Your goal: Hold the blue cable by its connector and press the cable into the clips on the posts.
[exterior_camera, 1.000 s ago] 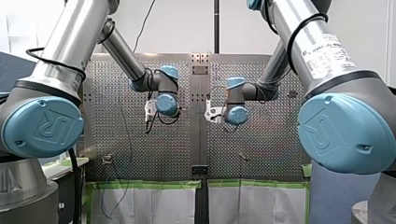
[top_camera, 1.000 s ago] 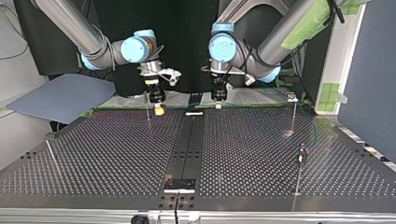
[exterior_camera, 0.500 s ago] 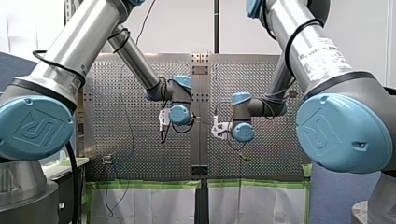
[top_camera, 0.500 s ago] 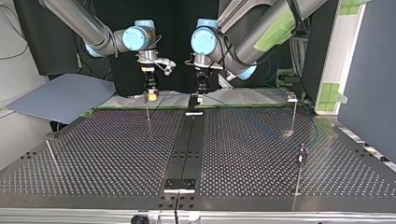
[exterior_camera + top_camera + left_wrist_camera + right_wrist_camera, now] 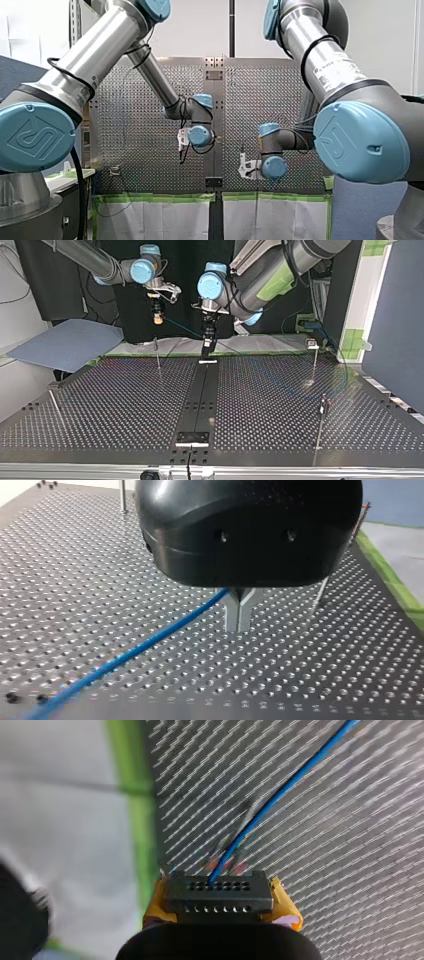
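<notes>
Two silver-and-blue robot arms [image 5: 150, 75] [image 5: 320, 55] in play, two grippers [image 5: 239, 622] [image 5: 222, 900], one thin blue cable [image 5: 150, 642], four slim metal posts [image 5: 157, 354] [image 5: 314, 362] [image 5: 320, 425] [image 5: 56, 407], and just one black perforated metal bench [image 5: 125, 405] under everything.

Perforated dark tabletop [image 5: 115, 405], top view. A black centre strip [image 5: 199, 392] runs from 12 to 6 o'clock. Thin posts stand at 10 o'clock [image 5: 158, 357], 2 o'clock [image 5: 314, 362] and 4 o'clock [image 5: 320, 422]. A leaning rod [image 5: 56, 407] stands at 8 o'clock.

Silver tubes, pale blue joint caps and black cables on my left arm [image 5: 100, 45], frame-left, and my right arm [image 5: 300, 25], frame-right, with a white label [image 5: 335, 62]; my left claw [image 5: 238, 627] is black-bodied
</notes>
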`<act>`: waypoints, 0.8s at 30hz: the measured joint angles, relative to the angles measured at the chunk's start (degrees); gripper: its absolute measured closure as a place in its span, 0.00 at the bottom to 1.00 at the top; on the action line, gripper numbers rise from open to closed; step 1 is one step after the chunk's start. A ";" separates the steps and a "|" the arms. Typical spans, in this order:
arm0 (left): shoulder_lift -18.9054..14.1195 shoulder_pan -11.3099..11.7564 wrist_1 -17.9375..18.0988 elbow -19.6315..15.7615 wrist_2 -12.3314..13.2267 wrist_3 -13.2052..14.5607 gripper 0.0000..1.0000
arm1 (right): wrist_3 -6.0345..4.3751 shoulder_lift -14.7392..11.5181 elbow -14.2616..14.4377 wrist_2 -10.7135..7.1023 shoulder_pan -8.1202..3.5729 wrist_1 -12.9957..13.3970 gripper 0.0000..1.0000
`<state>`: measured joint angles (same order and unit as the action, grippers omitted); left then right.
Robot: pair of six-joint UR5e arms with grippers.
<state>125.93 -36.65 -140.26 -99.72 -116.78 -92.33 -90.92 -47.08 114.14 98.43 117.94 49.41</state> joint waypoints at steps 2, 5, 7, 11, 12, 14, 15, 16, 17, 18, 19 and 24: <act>0.81 -0.03 0.17 0.20 0.08 0.09 1.00 | 0.21 0.11 1.04 -0.12 -1.25 -0.21 1.00; 2.30 -0.28 0.38 0.98 0.24 0.34 1.00 | 0.33 0.15 1.68 -0.15 -2.94 0.19 1.00; 3.33 -0.56 0.68 1.51 0.32 0.34 1.00 | 0.36 0.15 1.82 -0.17 -4.21 0.71 1.00; 5.26 -1.23 1.56 2.42 0.40 0.13 1.00 | 0.47 0.17 1.31 -0.33 -5.95 1.50 1.00; 5.68 -1.37 1.71 2.68 0.42 0.10 1.00 | 0.52 0.18 1.12 -0.37 -6.19 1.58 1.00; 6.77 -1.67 1.75 3.48 0.46 0.06 1.00 | 0.55 0.18 0.75 -0.45 -6.65 1.70 1.00; 7.26 -1.79 1.70 3.90 0.49 0.05 1.00 | 0.59 0.18 0.64 -0.45 -6.83 1.74 1.00; 7.94 -1.97 1.57 4.52 0.55 0.02 1.00 | 0.67 0.18 0.50 -0.45 -7.05 1.78 1.00; 8.48 -2.14 1.47 5.01 0.61 -0.04 1.00 | 0.77 0.18 0.41 -0.43 -7.23 1.80 1.00; 9.03 -2.33 1.43 5.54 0.67 -0.18 1.00 | 0.89 0.18 0.34 -0.41 -7.41 1.82 1.00; 9.79 -2.60 1.56 6.27 0.79 -0.49 1.00 | 1.02 0.21 0.29 -0.40 -7.63 1.86 1.00; 12.64 -3.76 3.14 8.05 1.42 -1.68 1.00 | 0.91 0.85 0.07 -0.55 -8.34 2.60 1.00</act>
<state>138.57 -40.41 -137.11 -91.67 -115.36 -94.01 -90.01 -46.23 114.21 97.88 109.59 52.00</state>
